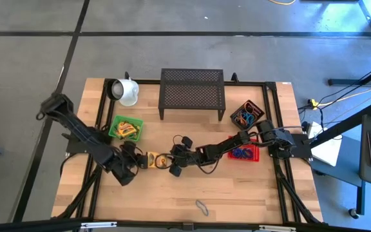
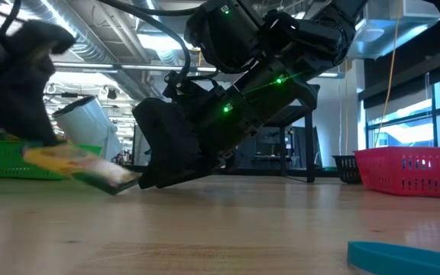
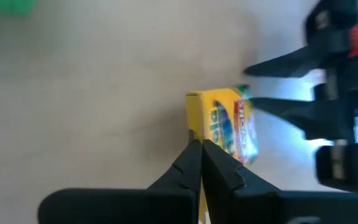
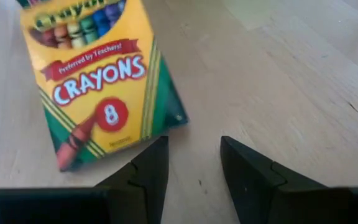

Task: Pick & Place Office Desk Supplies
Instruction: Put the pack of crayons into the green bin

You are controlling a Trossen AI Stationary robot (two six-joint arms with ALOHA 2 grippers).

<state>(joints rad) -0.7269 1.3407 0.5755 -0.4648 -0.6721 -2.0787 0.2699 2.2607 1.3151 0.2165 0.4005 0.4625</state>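
Note:
A yellow-and-green crayon box (image 3: 225, 124) (image 4: 92, 81) is near the table's middle, between my two grippers. My left gripper (image 3: 201, 144) (image 1: 142, 160) comes from the left and is shut on it. My right gripper (image 4: 191, 165) (image 1: 171, 167) stands open just right of the box, pointing at it, and touches nothing. In the low view the box (image 2: 82, 168) shows tilted, with its right end lowest. My left gripper pinches a thin edge of the crayon box (image 3: 194, 132), at the box's left end, between its two shut fingers. The fingers slant down from the table's left. The box is tilted; whether its low right end (image 2: 119, 182) touches the table I cannot tell.
A green basket (image 1: 116, 132) with more crayon boxes lies behind my left gripper. A white mug (image 1: 127, 91) and a black mesh rack (image 1: 192, 93) stand at the far edge. A red basket (image 1: 255, 154) and a dark basket (image 1: 240, 108) hold rubber bands at the right. A loose loop (image 1: 201, 206) lies near the front.

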